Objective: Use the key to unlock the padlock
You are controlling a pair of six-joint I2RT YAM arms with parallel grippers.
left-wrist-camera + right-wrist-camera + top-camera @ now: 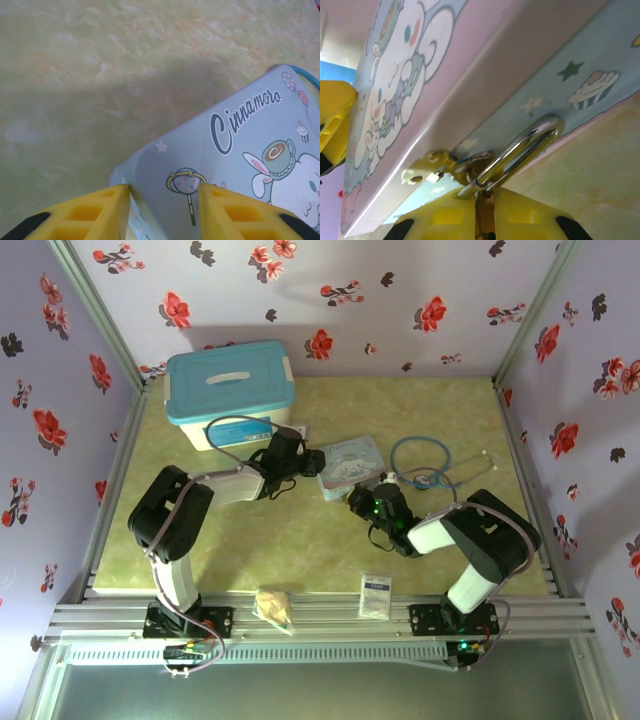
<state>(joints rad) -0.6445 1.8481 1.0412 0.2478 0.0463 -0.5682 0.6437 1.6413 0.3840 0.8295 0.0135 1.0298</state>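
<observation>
The pale blue cartoon tin (352,462) lies mid-table. My left gripper (318,462) is closing at its left corner: in the left wrist view the yellow fingers (115,205) straddle the tin (240,150), with the left gripper (164,192) centred on the corner. My right gripper (362,502) is at the tin's front edge. In the right wrist view the padlock's silvery shackle (525,147) runs through the tin's brass hasp (427,167). Its legs vanish between the shut fingers of my right gripper (485,192), which hide the padlock body. The key is hidden.
A white storage box with a blue lid (230,390) stands at the back left. A blue looped tube (440,465) lies right of the tin. A white sachet (376,595) and a tan lump (275,608) rest on the front rail. Floral walls enclose the table.
</observation>
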